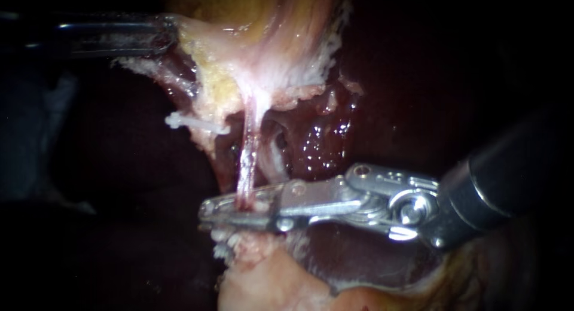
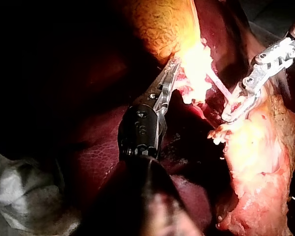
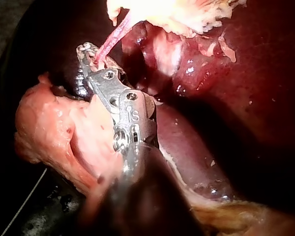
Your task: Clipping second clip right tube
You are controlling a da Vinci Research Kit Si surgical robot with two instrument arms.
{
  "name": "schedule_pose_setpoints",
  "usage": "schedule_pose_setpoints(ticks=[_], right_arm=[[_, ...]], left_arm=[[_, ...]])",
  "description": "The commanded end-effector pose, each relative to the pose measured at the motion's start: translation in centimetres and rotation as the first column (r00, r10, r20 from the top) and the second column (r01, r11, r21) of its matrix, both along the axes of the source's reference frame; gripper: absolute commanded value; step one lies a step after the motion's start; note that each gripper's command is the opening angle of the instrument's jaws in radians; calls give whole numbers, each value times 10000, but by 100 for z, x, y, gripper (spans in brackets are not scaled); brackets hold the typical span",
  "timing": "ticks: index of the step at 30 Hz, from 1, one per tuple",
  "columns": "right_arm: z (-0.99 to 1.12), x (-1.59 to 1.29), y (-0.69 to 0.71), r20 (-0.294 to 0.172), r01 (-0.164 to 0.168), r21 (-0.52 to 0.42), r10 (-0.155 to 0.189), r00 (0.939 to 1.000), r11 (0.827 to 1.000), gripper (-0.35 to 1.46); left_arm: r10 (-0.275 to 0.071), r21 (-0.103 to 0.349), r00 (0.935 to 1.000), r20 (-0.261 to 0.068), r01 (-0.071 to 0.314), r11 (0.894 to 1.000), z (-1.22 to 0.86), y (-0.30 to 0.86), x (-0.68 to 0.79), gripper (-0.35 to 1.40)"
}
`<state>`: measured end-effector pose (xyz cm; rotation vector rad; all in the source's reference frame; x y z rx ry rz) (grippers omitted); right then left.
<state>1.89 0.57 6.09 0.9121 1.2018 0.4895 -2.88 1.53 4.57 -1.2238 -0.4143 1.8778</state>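
Clipping step in hand. The right instrument reaches in across the field and sits on the thin pink tube, low on its run, just above the pale fatty tissue.

- Right jaws: narrow and near parallel, one on each side of the tube and both against it, so they grip it. I cannot see whether a clip sits inside them.
- Left instrument: jaws closed on the edge of the gallbladder, apparently lifting it up and away. The tube hangs straight and taut from the gallbladder down into the right jaws.
- One white clip shows. It lies on a strand just left of the pink tube and higher up, well apart from the right jaws. No clip shows on the pink tube itself.
- A paler loop lies just to the right of the pink tube, against the wet, dark liver. I cannot say for sure which of these the task calls the right tube. The pink one is the one being worked.

Judgement: placement is done and the squeeze is under way or about to happen.

Next move calls for:
- a full, square closure with the whole width of the tube inside the jaws
- steady traction from the left instrument
- a straight opening and withdrawal that does not drag the tube

Risk: the tube is thin and tight, so a sideways pull could tear it.
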Motion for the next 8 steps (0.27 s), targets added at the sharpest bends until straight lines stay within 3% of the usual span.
schedule_pose_setpoints(ticks=[1, 8], right_arm=[[1, 0, -1, 9, -4, -14, 4, 10000, 10000, -35], [2, -1, 0, 8, -2, -15, 2, 10000, 10000, -35]], left_arm=[[-1, 4, 10000, -4, 1, 10000, 0, 0, 0, -35], [-3, -5, 10000, -7, 2, 10000, 2, -1, 0, -35]])
